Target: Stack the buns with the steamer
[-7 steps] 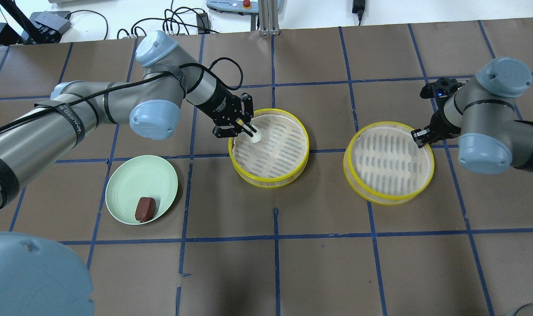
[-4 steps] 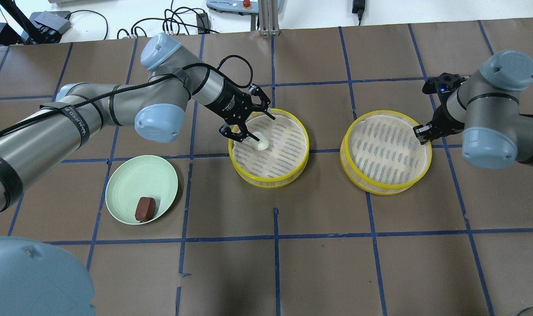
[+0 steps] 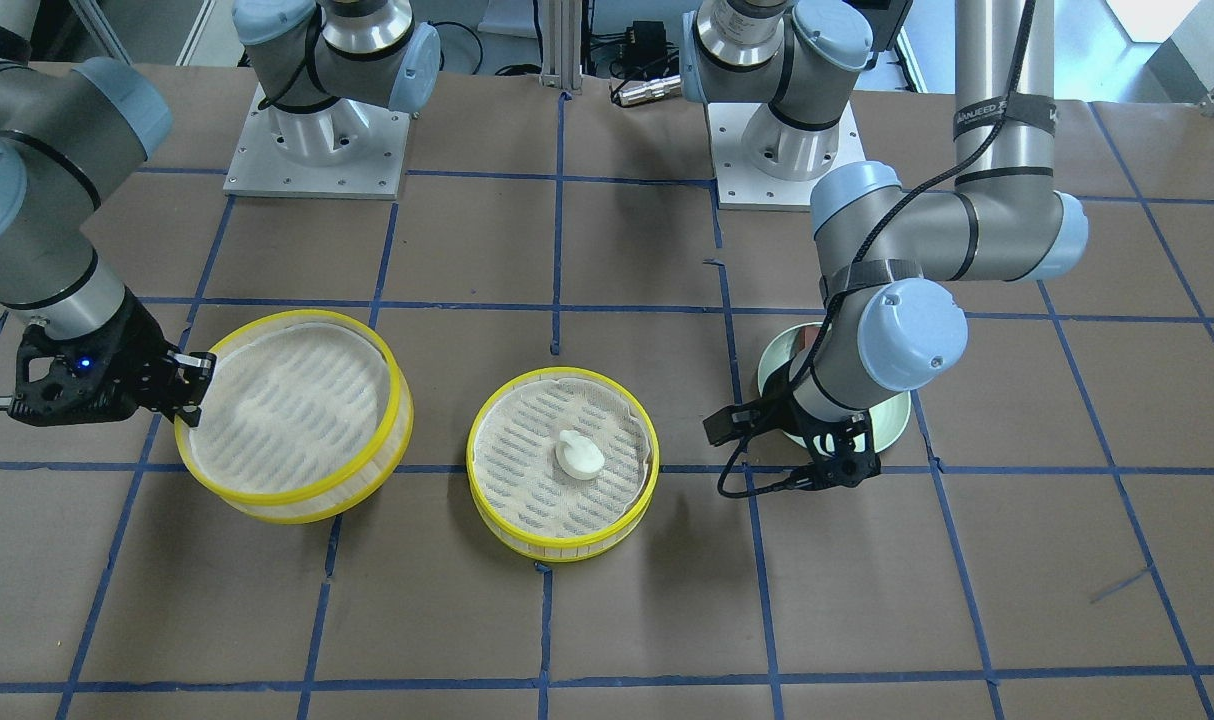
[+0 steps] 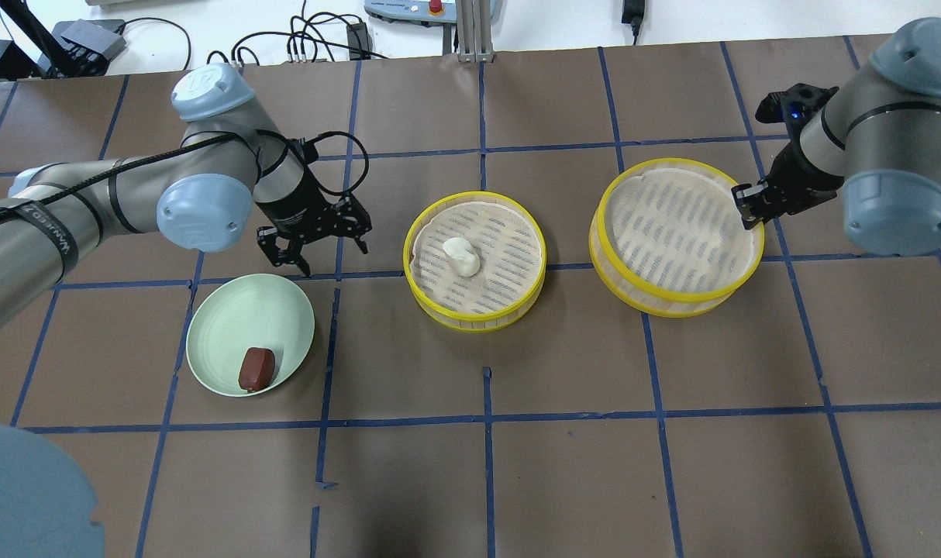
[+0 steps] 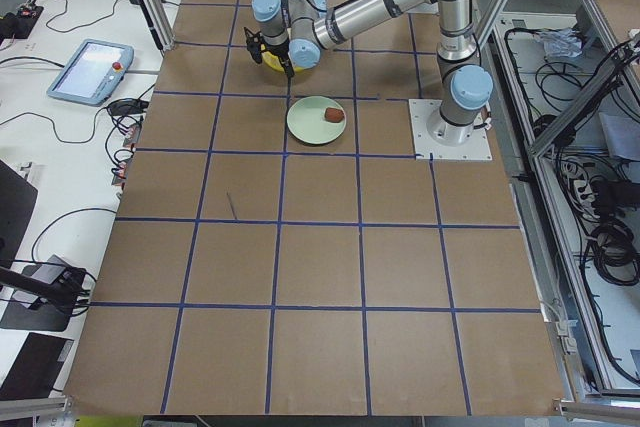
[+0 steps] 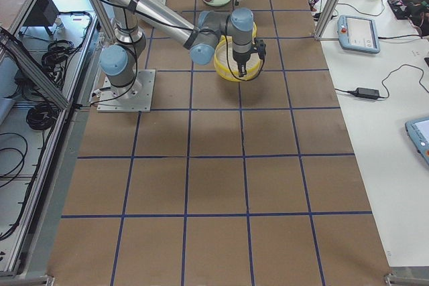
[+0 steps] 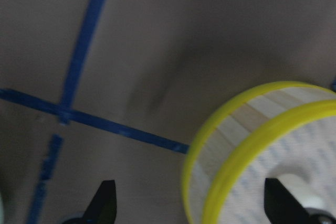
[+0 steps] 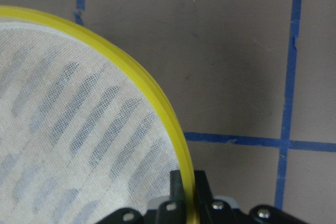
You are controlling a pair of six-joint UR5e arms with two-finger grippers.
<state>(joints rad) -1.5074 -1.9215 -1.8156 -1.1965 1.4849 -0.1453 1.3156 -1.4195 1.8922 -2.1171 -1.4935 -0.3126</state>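
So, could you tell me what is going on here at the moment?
The right gripper is shut on the rim of the empty steamer tray, which sits tilted. The white bun lies in the other steamer tray. The left gripper, open and empty, hangs between that tray and the green plate, where the brown bun lies.

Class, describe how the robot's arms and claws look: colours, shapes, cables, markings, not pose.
The left arm and right arm are silver-grey tubes with rounded pale blue joint caps. A black cable runs along the left arm under black straps, one lettered in white. The left claw and right claw are black, two-fingered; a blue light glows near the right one.
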